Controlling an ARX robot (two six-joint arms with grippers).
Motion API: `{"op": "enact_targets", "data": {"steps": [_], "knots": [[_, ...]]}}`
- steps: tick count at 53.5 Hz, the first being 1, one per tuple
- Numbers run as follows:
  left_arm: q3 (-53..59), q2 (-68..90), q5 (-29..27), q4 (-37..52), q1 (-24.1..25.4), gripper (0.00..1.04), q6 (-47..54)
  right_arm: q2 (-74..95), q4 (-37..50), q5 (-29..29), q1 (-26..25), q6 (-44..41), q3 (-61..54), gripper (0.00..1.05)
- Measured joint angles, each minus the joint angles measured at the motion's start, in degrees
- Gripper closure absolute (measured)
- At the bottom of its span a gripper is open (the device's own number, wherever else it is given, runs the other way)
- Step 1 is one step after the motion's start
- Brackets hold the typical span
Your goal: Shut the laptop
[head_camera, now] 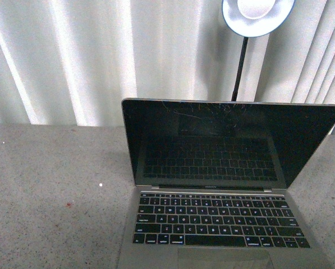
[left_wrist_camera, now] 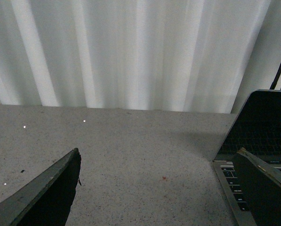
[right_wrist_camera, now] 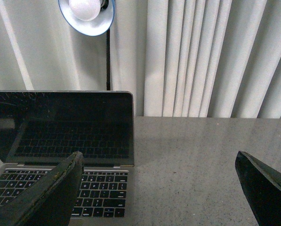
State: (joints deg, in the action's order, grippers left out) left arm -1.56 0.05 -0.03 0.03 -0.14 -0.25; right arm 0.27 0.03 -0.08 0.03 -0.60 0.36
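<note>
Though squarely in front of the robot, not fully closed: laptop point(head_camera: 223, 185) flat on the speckled grey table point(head_camera: 49, 190), lid up and tilted forward, dark scratched screen point(head_camera: 229, 140) facing the front camera, black keyboard point(head_camera: 218, 218) fully exposed below it. Behind the laptop, a lamp point(head_camera: 257, 14) on a thin black stem and a pale pleated curtain point(head_camera: 72, 56).

Off the laptop's left side, the left gripper point(left_wrist_camera: 154, 188), low over bare table, jaws spread wide and holding nothing. Off the laptop's right side, the right gripper point(right_wrist_camera: 156, 188), jaws likewise wide apart and empty. In each wrist view one finger point(right_wrist_camera: 46, 193) overlapping the laptop's near corner, though impossible to tell whether hovering above the deck or merely in front of it; no visible contact with the lid from either side. Neither arm showing in the front view.

Judged from this: task at its very start, nothing done. Left to do, all of it: bring one gripper up to the top edge of the lid, push that edge forward and down through the rest of its swing, and let it settle flat on the keyboard deck, probably with some care against sliding the laptop across the table
</note>
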Motion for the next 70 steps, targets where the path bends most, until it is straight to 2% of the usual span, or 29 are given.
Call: {"op": "enact_targets", "data": {"steps": [9,12,14,17,20,24,27,31,35,41,50,55,58,70], "knots": [[0.0,0.0,0.0,0.0,0.0,0.07,0.0,0.0,0.0,0.0,0.0,0.0,0.0,0.07],[-0.4,1.0,-3.4,-1.8,-0.9,0.07,-4.3,0.0,0.0,0.0,0.0,0.0,0.0,0.07],[-0.4,2.2,-4.7,-1.7,-0.9,0.07,-8.4,1.5,-3.1,4.8,1.3,2.2,1.0,0.07],[-0.6,7.4,-2.8,3.5,0.7,0.07,-17.5,8.3,-5.2,13.9,3.0,4.6,3.5,0.07],[-1.6,12.2,0.6,9.9,2.3,0.07,-21.7,15.5,-0.9,14.9,1.8,4.6,4.7,0.07],[-4.8,21.6,6.1,21.0,3.2,0.07,-22.9,26.3,8.9,12.8,-0.7,2.3,6.6,0.07],[-10.0,33.9,10.3,33.4,2.8,0.07,-21.2,39.8,21.1,9.4,-2.5,-2.7,10.6,0.07],[-15.5,45.2,13.7,42.4,0.8,0.07,-19.3,51.2,29.2,5.6,-3.0,-7.1,15.6,0.07],[-22.1,57.0,14.8,48.2,-2.4,0.07,-16.3,63.1,35.7,0.9,-3.1,-10.7,21.4,0.07],[-31.5,71.0,15.0,48.8,-7.4,0.07,-11.1,75.8,41.3,-2.4,-2.0,-14.3,29.1,0.07],[-42.6,82.1,12.6,45.9,-12.3,0.07,-5.1,82.0,39.5,-7.1,0.3,-19.1,35.7,0.08],[-48.7,86.6,8.9,41.2,-14.2,0.09,-1.6,84.3,39.0,-9.4,1.0,-21.9,39.0,0.22],[-53.8,90.3,6.9,35.4,-15.4,0.23,0.6,86.2,37.3,-12.2,1.5,-23.9,41.7,0.36],[-63.1,96.8,1.0,20.4,-18.3,0.58,12.3,90.2,32.8,-18.4,1.8,-30.0,46.6,0.72]]}}
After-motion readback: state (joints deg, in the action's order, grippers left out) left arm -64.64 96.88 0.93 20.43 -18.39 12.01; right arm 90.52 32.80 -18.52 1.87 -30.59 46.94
